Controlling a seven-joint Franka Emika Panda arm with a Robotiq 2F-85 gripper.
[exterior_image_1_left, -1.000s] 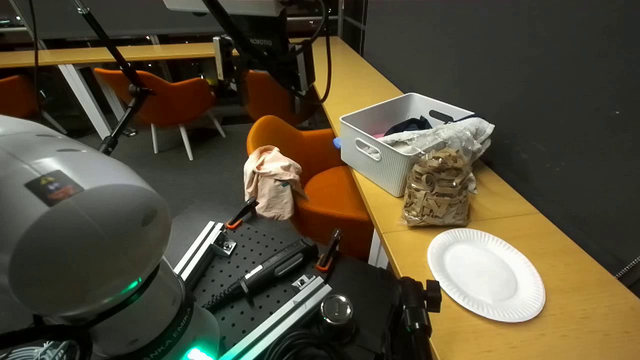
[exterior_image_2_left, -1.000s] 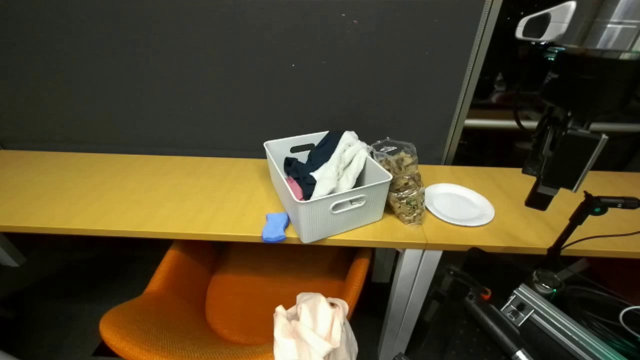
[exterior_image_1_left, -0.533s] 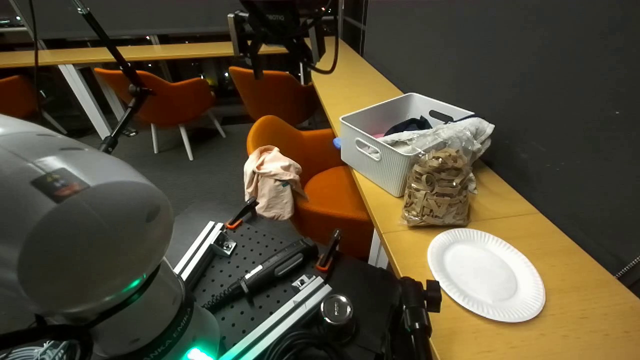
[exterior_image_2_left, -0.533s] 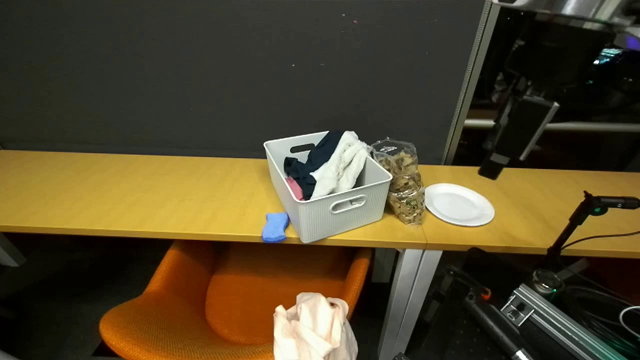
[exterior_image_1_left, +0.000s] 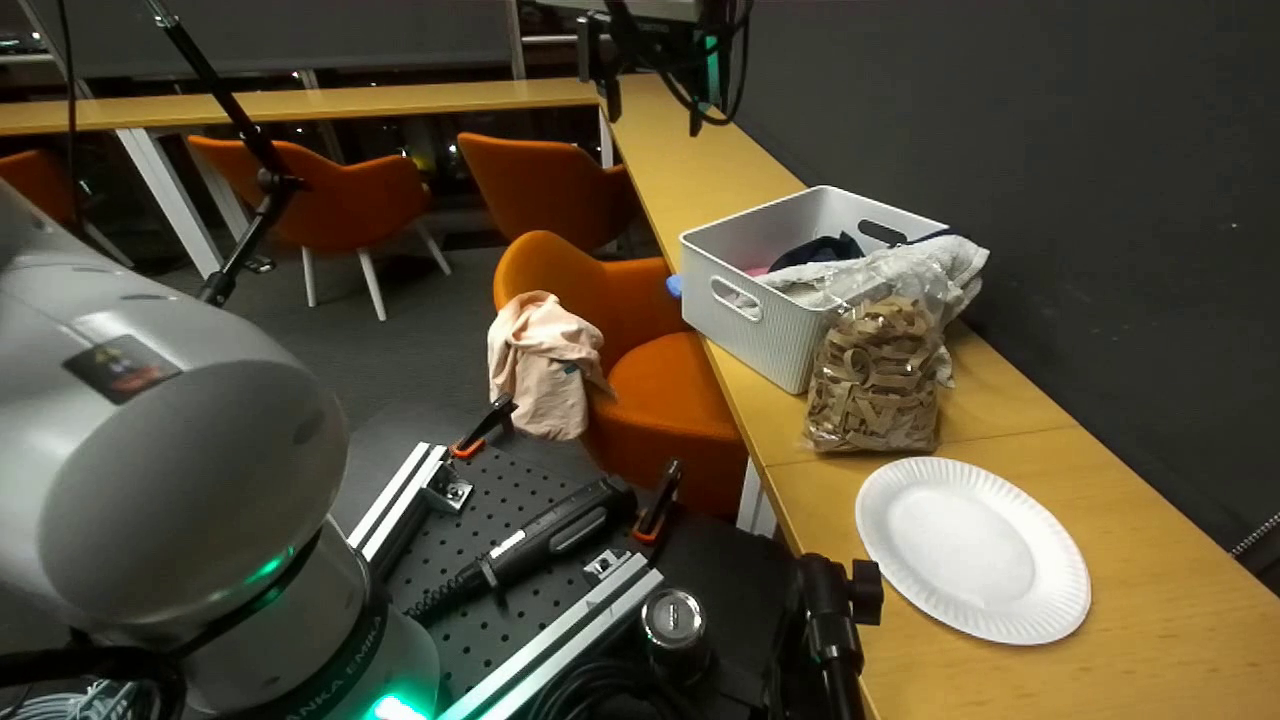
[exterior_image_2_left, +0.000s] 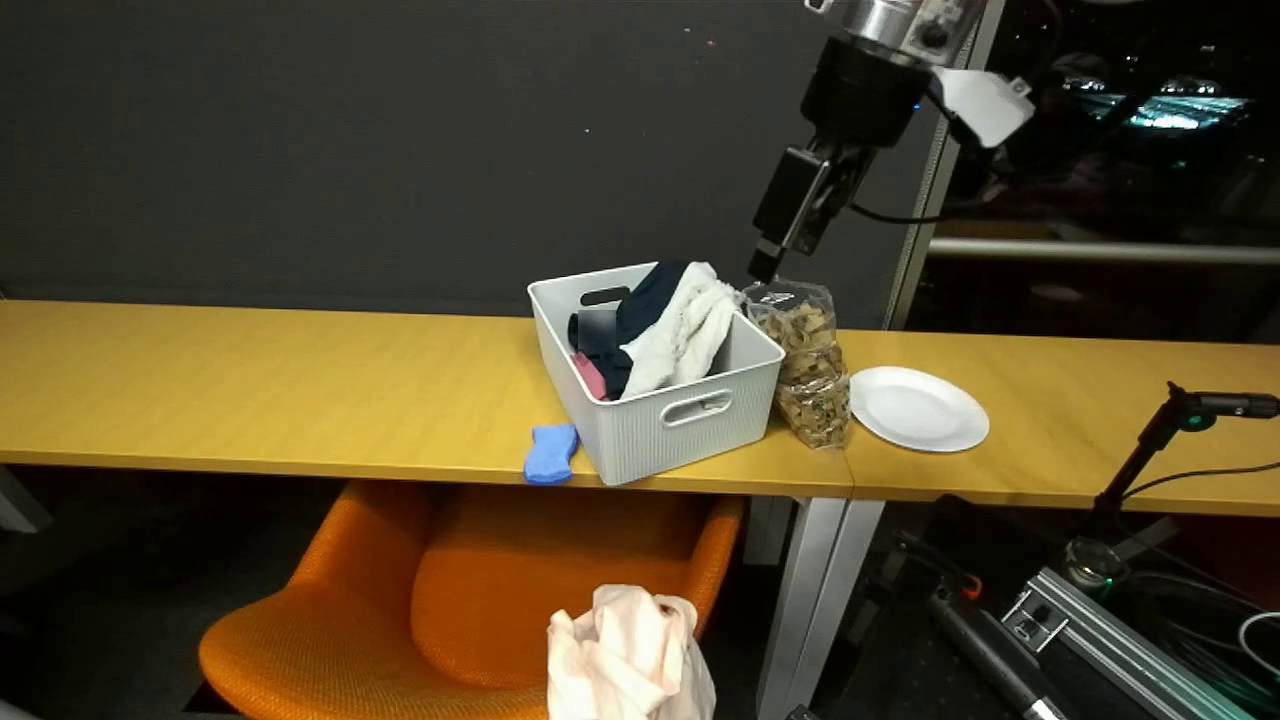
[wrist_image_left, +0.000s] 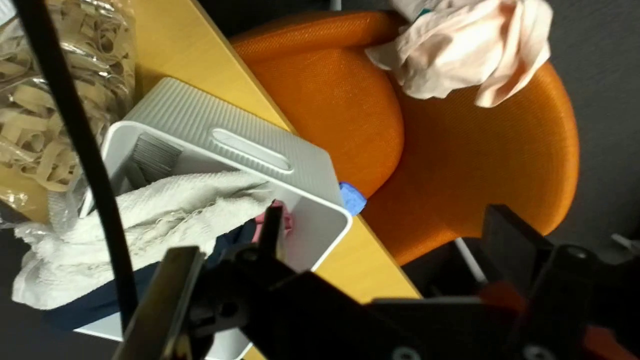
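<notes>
Likely an office: orange chairs (exterior_image_1_left: 320, 195), long desks (exterior_image_2_left: 250, 385), dark partition (exterior_image_2_left: 350, 150)

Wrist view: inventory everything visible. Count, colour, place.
table: 1, yellow, diagonal across frame
bin: 1, light grey, on table
large cloth: 1, white, out over bin rim
dark cloth: 1, navy, beside large cloth
crumpled cloth: 1, pink, in bin
small item: 1, blue, beside bin
bag of strips: 1, clear, tan filling, beside bin
chair: 1, orange, beside table
draped cloth: 1, peach, on chair
plate, likely: 1, white, top-left corner
unclear patches: 2, reddish, lower right
cable: 1, black, left side
gripper: 1, black, open, lower half
</notes>
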